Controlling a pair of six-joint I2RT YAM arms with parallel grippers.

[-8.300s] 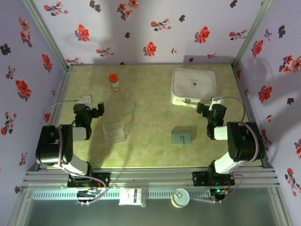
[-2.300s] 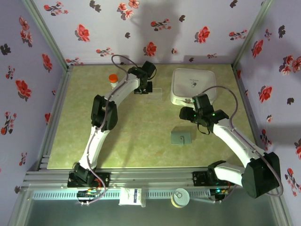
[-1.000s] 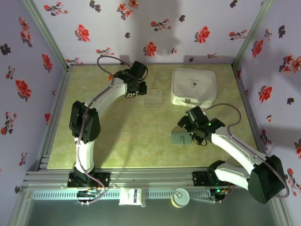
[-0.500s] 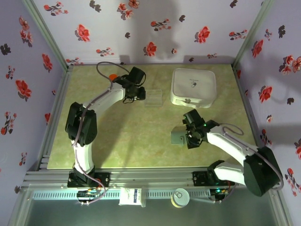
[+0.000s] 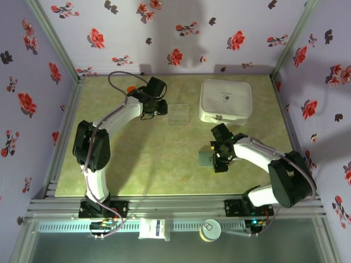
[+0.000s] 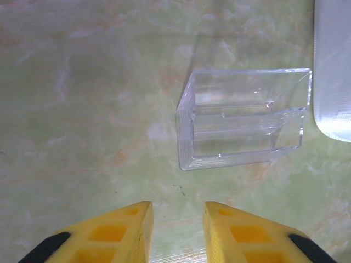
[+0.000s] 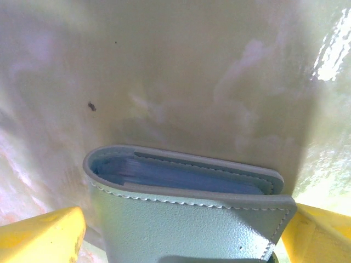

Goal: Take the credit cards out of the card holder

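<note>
Right gripper (image 7: 184,238) is wide open straddling the card holder (image 7: 184,213) lying on the table (image 5: 164,159), credit cards (image 7: 181,176) tucked inside, ready to pinch I guess, while the left gripper (image 6: 176,224) hovers slightly open and empty by the clear tray (image 6: 244,118).

matt leathery card holder (image 7: 186,230), glossy table (image 7: 164,66)

Built of white links (image 5: 255,154) and black joints (image 5: 90,148); trails thin grey cables (image 5: 109,82); ends in yellow fingers (image 6: 118,234), seemingly black-tipped.
</note>
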